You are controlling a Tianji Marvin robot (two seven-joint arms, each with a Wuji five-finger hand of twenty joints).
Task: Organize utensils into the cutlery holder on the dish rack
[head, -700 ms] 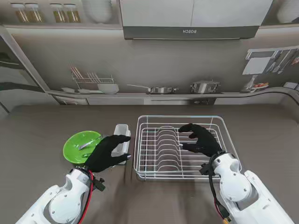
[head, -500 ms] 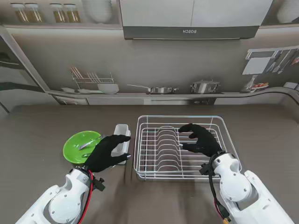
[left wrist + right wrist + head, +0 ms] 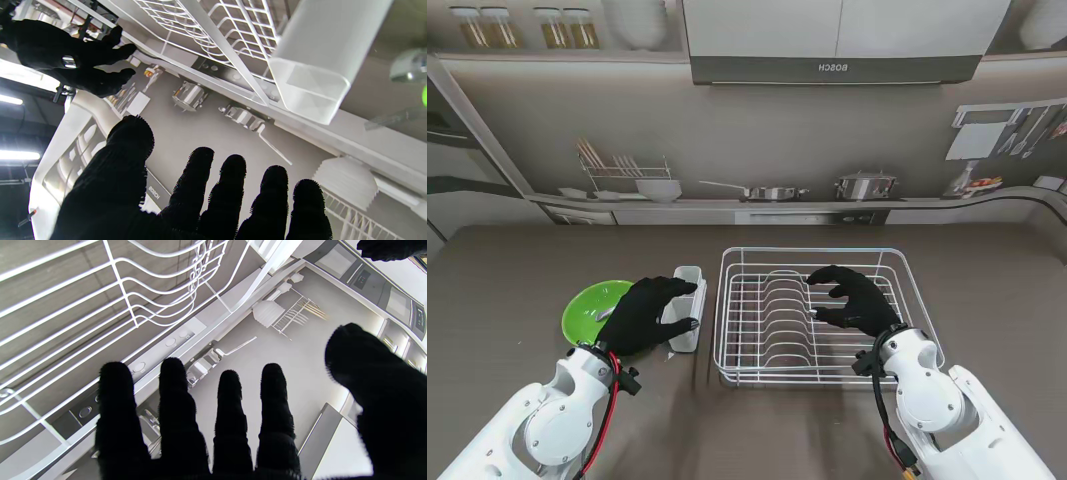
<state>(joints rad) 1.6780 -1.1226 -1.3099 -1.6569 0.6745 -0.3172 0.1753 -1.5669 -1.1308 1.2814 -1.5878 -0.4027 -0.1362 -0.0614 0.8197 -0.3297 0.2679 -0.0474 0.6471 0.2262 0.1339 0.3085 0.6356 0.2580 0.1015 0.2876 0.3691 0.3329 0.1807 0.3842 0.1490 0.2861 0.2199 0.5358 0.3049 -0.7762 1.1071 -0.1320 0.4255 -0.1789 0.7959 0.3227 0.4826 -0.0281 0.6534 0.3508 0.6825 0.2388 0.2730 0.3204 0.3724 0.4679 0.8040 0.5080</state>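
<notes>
You see a white wire dish rack, a translucent white cutlery holder, a bright green plate, black-gloved hands, grey-brown table.

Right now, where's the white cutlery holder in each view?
Stand view: cutlery holder sits just left of the dish rack, partly under the left hand.
Left wrist view: cutlery holder shows as a translucent box beyond the fingertips, beside the rack wires.
Right wrist view: not in it.
Shared landmark: the dish rack.
</notes>
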